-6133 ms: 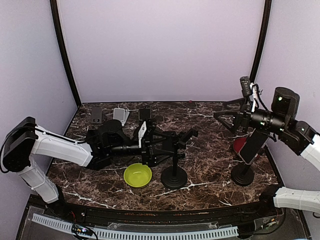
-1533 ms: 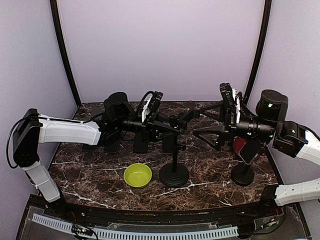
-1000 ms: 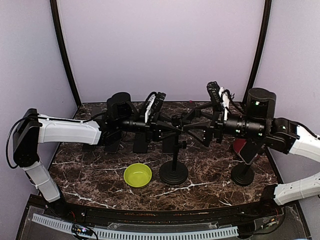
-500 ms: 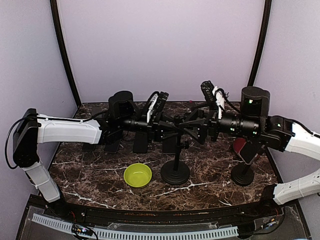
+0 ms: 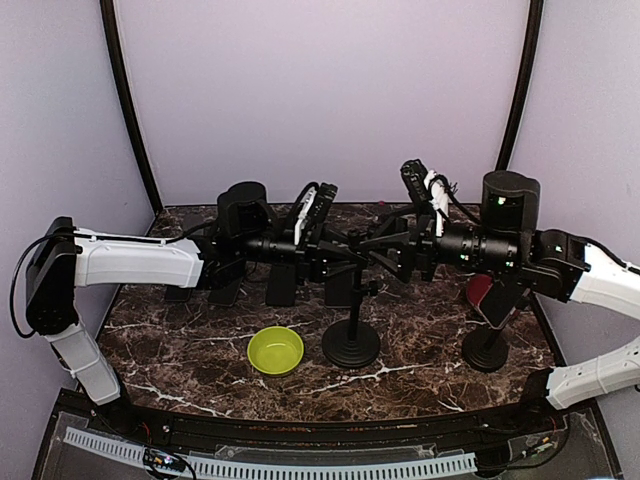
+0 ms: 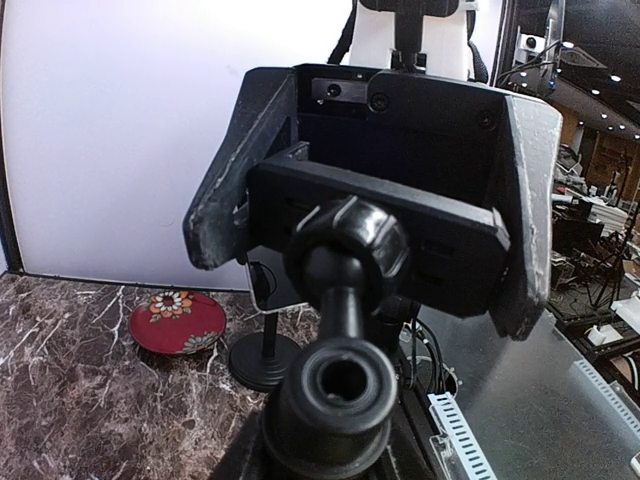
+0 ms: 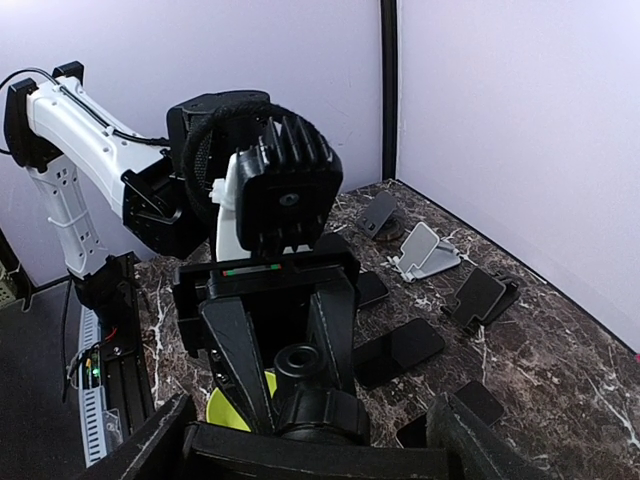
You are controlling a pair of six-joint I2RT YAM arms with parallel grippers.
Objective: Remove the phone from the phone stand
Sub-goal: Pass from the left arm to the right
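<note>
A black phone stand (image 5: 350,346) stands mid-table, and both grippers meet at its head. My left gripper (image 5: 335,258) is shut on the stand's neck; the right wrist view shows its fingers (image 7: 235,355) on either side of the round knob (image 7: 300,368). In the left wrist view the clamp's back plate (image 6: 400,235) and ball joint (image 6: 345,240) face me. My right gripper (image 5: 385,250) is shut across the clamp from the other side, its fingers (image 6: 235,190) against both ends. The empty clamp shows only as a black bar between those fingers.
A green bowl (image 5: 275,350) sits left of the stand base. A second stand (image 5: 487,348) carrying a phone stands at the right, beside a red plate (image 5: 478,290). Several flat phones (image 7: 400,350) and small holders (image 7: 425,252) lie along the back.
My right gripper moved left up to the stand's head and its jaws narrowed onto the empty clamp. The left arm rose and its jaws closed on the neck.
</note>
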